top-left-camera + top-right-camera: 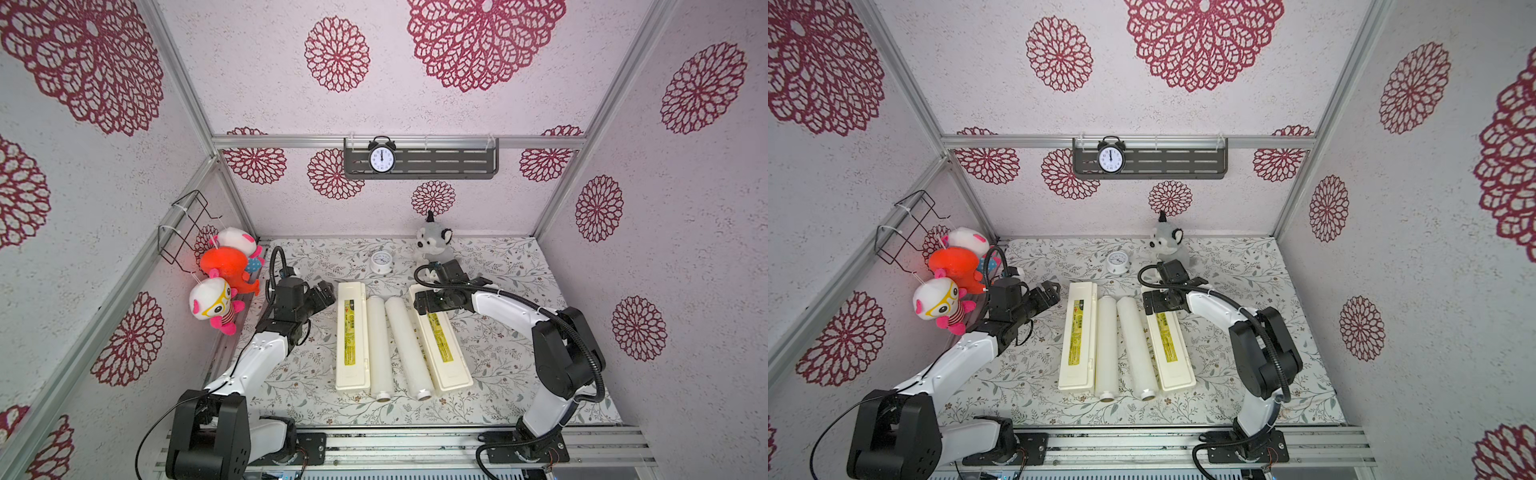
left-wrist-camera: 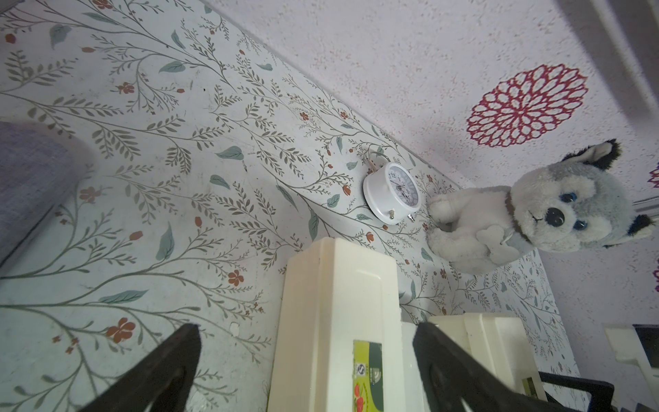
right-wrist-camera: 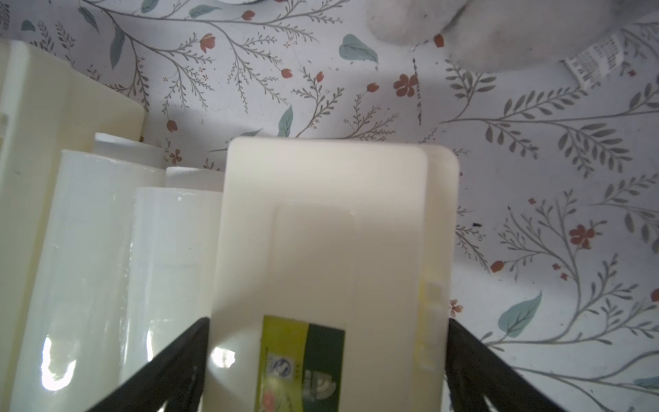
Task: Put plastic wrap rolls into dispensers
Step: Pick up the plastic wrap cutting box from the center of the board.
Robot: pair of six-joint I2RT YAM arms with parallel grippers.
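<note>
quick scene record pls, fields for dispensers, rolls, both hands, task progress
dispensers: two, lids shut
rolls: two, lying side by side between the dispensers
left hand: open, empty, near one dispenser's far end
right hand: open, straddling the other dispenser's far end
progress: no roll loaded yet

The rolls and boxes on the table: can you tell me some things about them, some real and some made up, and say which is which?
1. The left roll and right roll lie side by side between the left dispenser and right dispenser. True.
2. Both dispensers have open lids. False: both lids are shut.
3. The right gripper holds a roll. False: it is open, with its fingers either side of the right dispenser's far end.
4. A white clock sits on the table near the plush husky. True.
</note>
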